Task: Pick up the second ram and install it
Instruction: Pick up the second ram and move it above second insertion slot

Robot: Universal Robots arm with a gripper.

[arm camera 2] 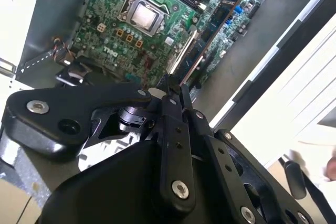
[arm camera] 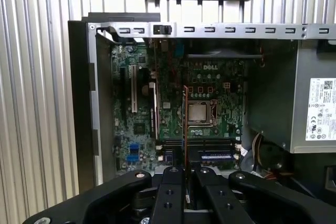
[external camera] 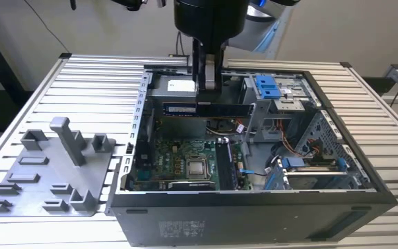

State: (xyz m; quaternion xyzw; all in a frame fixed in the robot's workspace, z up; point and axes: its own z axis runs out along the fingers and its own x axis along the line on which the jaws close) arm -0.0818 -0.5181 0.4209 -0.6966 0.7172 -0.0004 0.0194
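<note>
While the gripper (external camera: 207, 99) hangs over the open PC case (external camera: 254, 199), its two fingers are pinched tight on the second ram (external camera: 230, 109). They grip the top edge, near the middle. The stick stands on its long edge and runs side to side in the exterior view. It's up in the air over the back part of the case, not touching the motherboard (external camera: 168, 161) below.

In the first wrist view the gripper (arm camera: 185, 171) holds the second ram (arm camera: 185, 124) edge-on, so it looks like a thin line. That line crosses just beside the CPU (arm camera: 198, 114). Another RAM stick (arm camera: 216, 156) w/ a blue label sits down in a slot near the fingers. A grey power supply box (arm camera: 310, 103) w/ a white sticker fills one side of the case.

In the second wrist view the second ram (arm camera 2: 212, 27) sticks out from the gripper (arm camera 2: 176, 85) over the green board, w/ the shiny CPU (arm camera 2: 143, 17) off to one side.

Blue clips (external camera: 268, 85) sit at the case's far corner. On the exterior view's left, a grey tray (external camera: 19, 181) w/ a tall post (external camera: 68, 140) lies on the slatted table (external camera: 95, 72).
</note>
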